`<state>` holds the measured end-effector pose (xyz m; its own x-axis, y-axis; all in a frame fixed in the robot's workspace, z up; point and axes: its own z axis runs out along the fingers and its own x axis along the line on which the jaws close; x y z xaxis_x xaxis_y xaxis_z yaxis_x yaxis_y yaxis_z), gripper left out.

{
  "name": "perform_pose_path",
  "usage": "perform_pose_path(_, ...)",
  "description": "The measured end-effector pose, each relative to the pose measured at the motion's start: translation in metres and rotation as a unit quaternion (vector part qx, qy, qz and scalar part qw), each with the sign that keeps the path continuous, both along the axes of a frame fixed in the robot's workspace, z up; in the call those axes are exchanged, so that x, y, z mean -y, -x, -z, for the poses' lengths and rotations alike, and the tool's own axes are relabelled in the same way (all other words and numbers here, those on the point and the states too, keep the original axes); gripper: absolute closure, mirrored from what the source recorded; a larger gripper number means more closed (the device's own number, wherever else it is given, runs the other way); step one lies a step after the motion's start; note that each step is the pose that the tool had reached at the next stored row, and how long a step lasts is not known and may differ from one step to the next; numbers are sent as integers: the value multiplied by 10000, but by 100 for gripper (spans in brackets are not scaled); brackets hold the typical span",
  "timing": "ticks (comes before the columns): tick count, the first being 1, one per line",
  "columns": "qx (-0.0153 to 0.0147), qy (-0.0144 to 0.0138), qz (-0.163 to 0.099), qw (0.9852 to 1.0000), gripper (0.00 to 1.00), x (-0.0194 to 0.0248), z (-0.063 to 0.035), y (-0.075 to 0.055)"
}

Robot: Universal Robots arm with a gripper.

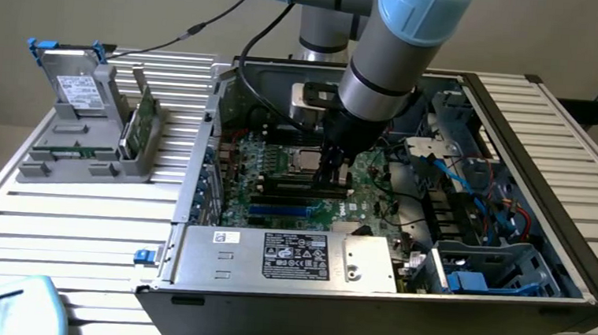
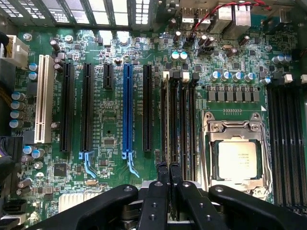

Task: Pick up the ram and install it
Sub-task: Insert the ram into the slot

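In the gripper point(image 2: 169, 167), which is almost fully closed, sits a thin dark stick, I judge the ram point(image 2: 168, 124). Its long axis runs straight ahead of the gripper, parallel to the slots point(image 2: 185, 120) just beside.

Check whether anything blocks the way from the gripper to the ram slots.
Nothing visible does. The shut gripper sits right over the black ram slots beside the processor socket; no cable or card crosses between them.

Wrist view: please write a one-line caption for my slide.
Jaws closed on the ram, edge-on at the memory slots beside the CPU socket.
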<state>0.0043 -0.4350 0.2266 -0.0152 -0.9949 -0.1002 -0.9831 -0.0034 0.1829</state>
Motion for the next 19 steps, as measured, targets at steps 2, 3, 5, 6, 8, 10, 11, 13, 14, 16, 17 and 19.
perform_pose_path(2,0,0,0,10000,87,0,0,0)
perform_pose_path(3,0,0,0,10000,87,0,1,0)
perform_pose_path(5,1,-2,0,10000,87,0,7,0)
perform_pose_path(6,1,-3,0,10000,87,-1,11,0)
perform_pose_path(8,0,0,0,10000,87,-1,12,0)
perform_pose_path(10,0,0,0,10000,87,0,12,0)
perform_pose_path(11,0,0,0,10000,87,-1,14,0)
perform_pose_path(13,1,-2,0,10000,87,-1,22,0)
perform_pose_path(14,0,-1,0,10000,87,-1,25,0)
perform_pose_path(16,0,0,0,10000,87,-1,25,0)
perform_pose_path(17,0,1,0,10000,87,-1,26,0)
perform_pose_path(19,1,-2,0,10000,87,-2,35,0)
